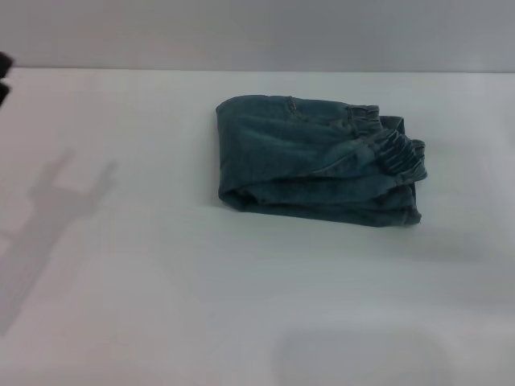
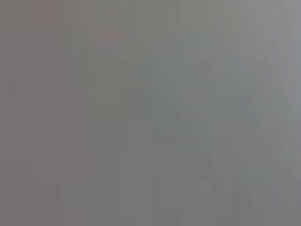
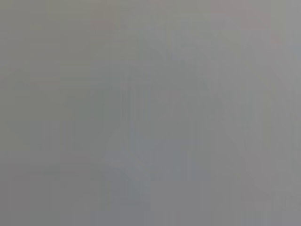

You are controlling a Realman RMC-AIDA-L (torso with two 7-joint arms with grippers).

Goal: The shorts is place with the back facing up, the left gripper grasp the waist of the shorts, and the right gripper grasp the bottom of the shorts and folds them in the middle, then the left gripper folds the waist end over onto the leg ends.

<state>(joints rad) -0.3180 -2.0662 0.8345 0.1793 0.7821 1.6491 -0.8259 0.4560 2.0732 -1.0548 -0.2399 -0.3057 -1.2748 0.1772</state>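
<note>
The shorts (image 1: 314, 157) lie as a compact folded bundle on the white table (image 1: 241, 305), set toward its far edge. The waist (image 1: 394, 149), its crinkled elastic ridges showing, sits at the bundle's right end on top of the lower denim layers, which I judge to mean both folds are done and the waist end now rests over the leg ends. The leg hems themselves are hidden beneath the upper layers, so I cannot confirm how squarely they line up. The bundle's left edge is a smooth rounded fold; its near edge shows stacked layers. Left of the shorts, a small dark part at the frame's border may be my left arm, with a forked shadow on the table below it. The fingers of my left gripper are apart. My right gripper is not visible, so whether its fingers are apart or together I cannot tell. Bare table surrounds the shorts on every side, widest toward me.
</note>
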